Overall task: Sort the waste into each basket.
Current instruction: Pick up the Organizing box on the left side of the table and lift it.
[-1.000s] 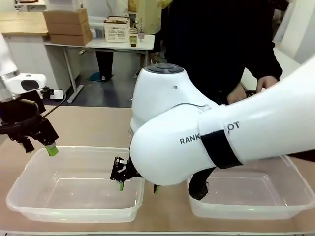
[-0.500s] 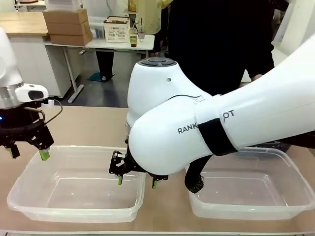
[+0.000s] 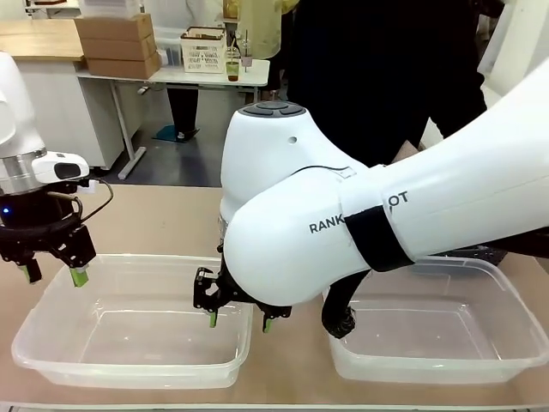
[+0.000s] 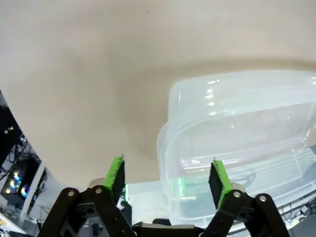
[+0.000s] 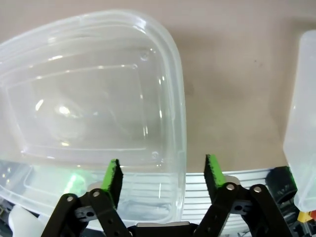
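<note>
Two see-through baskets stand side by side on the tan table: the left basket [image 3: 129, 343] and the right basket [image 3: 446, 343], with nothing showing inside either. My left gripper [image 3: 54, 275] hangs open over the left basket's far left corner [image 4: 237, 123], nothing between its green pads [image 4: 168, 180]. My right gripper [image 3: 238, 322] is open too, low over the left basket's right rim [image 5: 180, 123], its fingers [image 5: 162, 175] straddling that rim. The right basket's edge [image 5: 306, 123] shows at that view's right side. The waste is out of view.
My right arm's big white elbow [image 3: 292, 223] covers the middle of the table. A person in dark clothes [image 3: 377, 77] stands at the far side, one hand [image 3: 410, 154] near the arm. A dark object [image 3: 480, 254] lies behind the right basket.
The left gripper has swung left and turned, so both its fingers now show at the left basket's corner. The right arm shifted slightly left, its gripper still over the basket's right rim.
</note>
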